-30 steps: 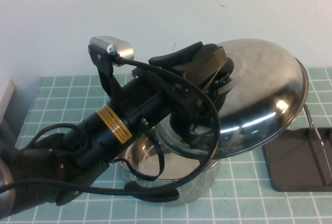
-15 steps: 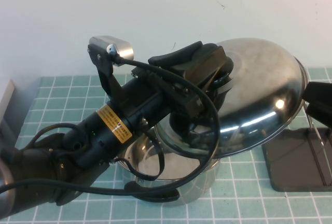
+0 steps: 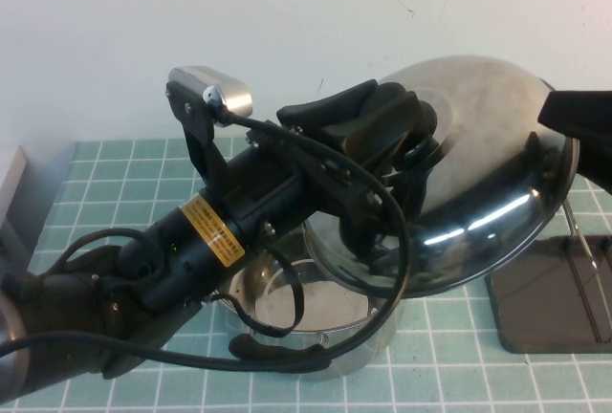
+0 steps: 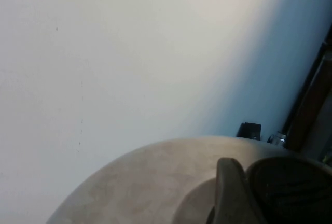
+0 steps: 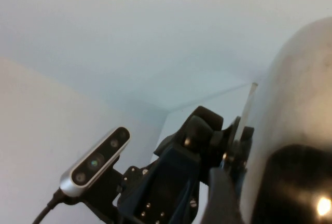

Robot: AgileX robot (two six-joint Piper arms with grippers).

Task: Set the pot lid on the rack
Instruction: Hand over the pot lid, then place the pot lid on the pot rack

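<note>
My left gripper [image 3: 400,150] is shut on the black knob [image 4: 290,193] of the pot lid [image 3: 492,160]. It holds the shiny domed lid tilted on edge in the air, above the open steel pot [image 3: 316,332]. The lid's dome fills the lower part of the left wrist view [image 4: 150,182]. The rack [image 3: 545,303], a dark tray with thin wire dividers, stands on the mat at the right, just below the lid's lower rim. My right gripper [image 3: 583,121] reaches in from the right edge, close to the lid's upper right rim. The lid also shows in the right wrist view [image 5: 301,130].
The pot stands on a green checked mat [image 3: 115,184], under the left arm [image 3: 201,241] and its looping cable. A pale wall lies behind. A grey object [image 3: 11,193] sits at the left edge.
The right gripper has come in from the right edge up to the lid's upper rim. The left gripper has stayed in place, and the lid has tilted slightly.
</note>
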